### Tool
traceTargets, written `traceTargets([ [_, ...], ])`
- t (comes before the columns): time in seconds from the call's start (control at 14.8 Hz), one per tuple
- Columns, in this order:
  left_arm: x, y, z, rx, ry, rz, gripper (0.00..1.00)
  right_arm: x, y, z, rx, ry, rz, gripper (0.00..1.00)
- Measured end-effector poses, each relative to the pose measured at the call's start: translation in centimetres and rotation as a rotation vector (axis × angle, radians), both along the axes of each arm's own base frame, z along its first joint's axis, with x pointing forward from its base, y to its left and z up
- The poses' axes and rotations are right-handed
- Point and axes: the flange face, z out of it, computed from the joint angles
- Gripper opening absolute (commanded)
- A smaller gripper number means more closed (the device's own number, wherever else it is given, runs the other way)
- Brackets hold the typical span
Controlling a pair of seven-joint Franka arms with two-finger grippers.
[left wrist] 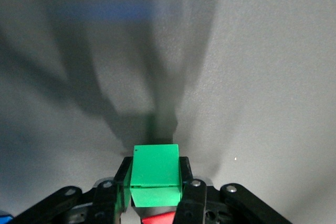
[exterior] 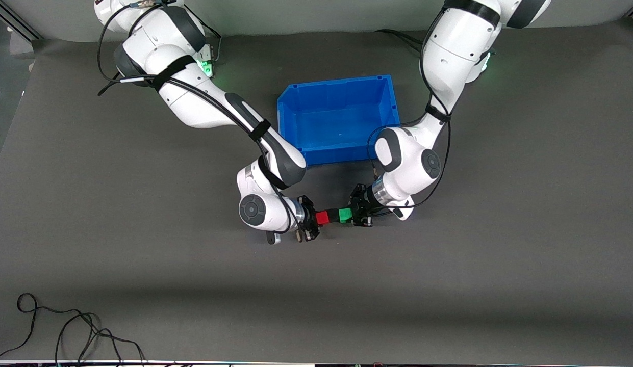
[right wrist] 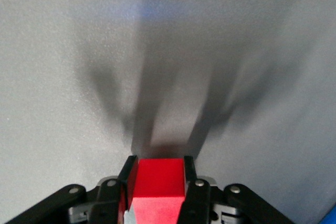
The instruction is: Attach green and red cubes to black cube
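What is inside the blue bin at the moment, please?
Nothing shows on the blue bin's floor; only the corners under the two arms are covered. Both cubes are outside, held in the hands.

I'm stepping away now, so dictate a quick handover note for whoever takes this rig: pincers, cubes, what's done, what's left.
Left pincer: shut on the green cube, over the mat nearer the front camera than the blue bin.
Right pincer: shut on the red cube.
A dark piece, seemingly the black cube, sits between the two; the joins cannot be confirmed.
Left: verify all three hold together, then release.
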Motion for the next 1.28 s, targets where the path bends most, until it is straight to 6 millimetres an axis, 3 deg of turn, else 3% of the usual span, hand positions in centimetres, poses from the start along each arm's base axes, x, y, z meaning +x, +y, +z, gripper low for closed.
traceTargets([
  [0.13,0.0,-0.1,0.0,-0.001,-0.002,-0.001,1.00,0.0,0.1,0.0,0.001,0.000,0.001,1.00],
  [0.4,0.6,0.5,0.2,0.006,-0.011,0.005,1.00,0.0,0.1,0.0,0.001,-0.001,0.001,1.00],
  [0.61,3.4,4.3,1.8,0.040,-0.018,-0.030,1.00,1.4,-0.3,1.9,0.004,-0.051,-0.006,1.00],
  [0.74,6.0,9.1,4.1,0.079,0.000,-0.102,1.00,3.4,-2.2,5.0,-0.004,-0.101,-0.021,1.00],
  [0.94,8.4,18.4,8.4,0.150,0.024,-0.276,1.00,5.5,-7.6,9.9,-0.018,-0.079,0.092,1.00],
  [1.15,8.4,28.2,12.8,0.155,0.009,-0.480,1.00,7.3,-16.1,14.4,-0.010,-0.037,0.245,1.00],
  [1.28,7.8,33.7,15.9,0.176,-0.014,-0.575,1.00,7.8,-21.4,17.0,0.020,-0.039,0.376,1.00],
])
